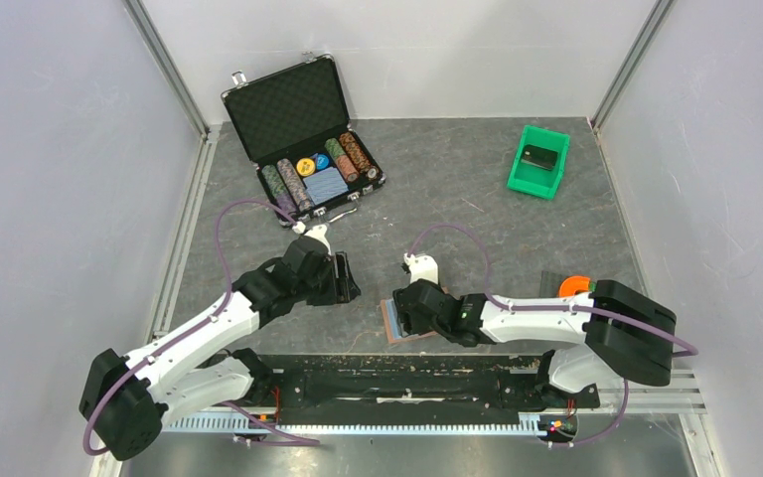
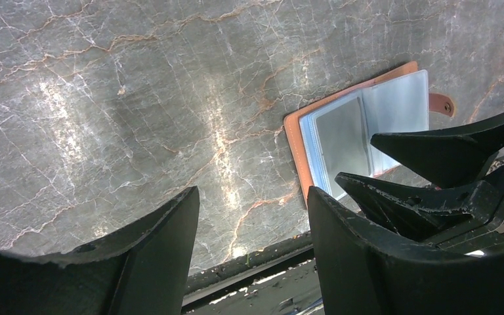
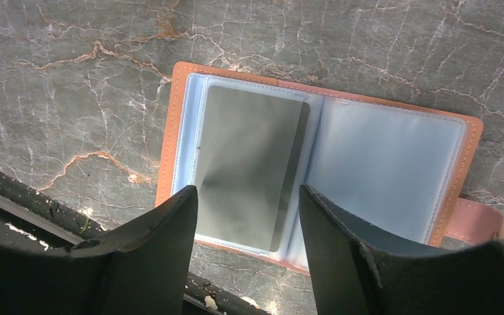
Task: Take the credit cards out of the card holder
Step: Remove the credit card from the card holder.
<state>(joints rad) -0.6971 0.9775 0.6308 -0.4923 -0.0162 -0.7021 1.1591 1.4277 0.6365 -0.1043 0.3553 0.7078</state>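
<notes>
Card holder [image 3: 394, 164], brown w/ pale blue lining, lies open and flat on the grey marble-look table [image 1: 477, 199], near the front edge, just ahead of the arms' bases. In the clear sleeve on its left page, as the right wrist cam sees it, one dark grey credit card [image 3: 249, 164] sits tucked in. The opp. sleeve looks see-through, and a snap tab [image 3: 476, 223] sticks out at that side. Right gripper [image 3: 246, 197] hangs directly over the holder, fingers apart w/ the card showing in the gap between them, clamped on nothing. Left gripper [image 1: 343, 280] hovers just to the holder's left over bare tabletop, fingers likewise apart & gripping nothing. Back left, a black case [image 1: 303, 119] stands open w/ rows of poker chips [image 1: 318, 169]. Back right, a green bin [image 1: 529, 179] holds a dark block [image 1: 539, 156]. Whether more cards sit behind the first one, can't tell from here
</notes>
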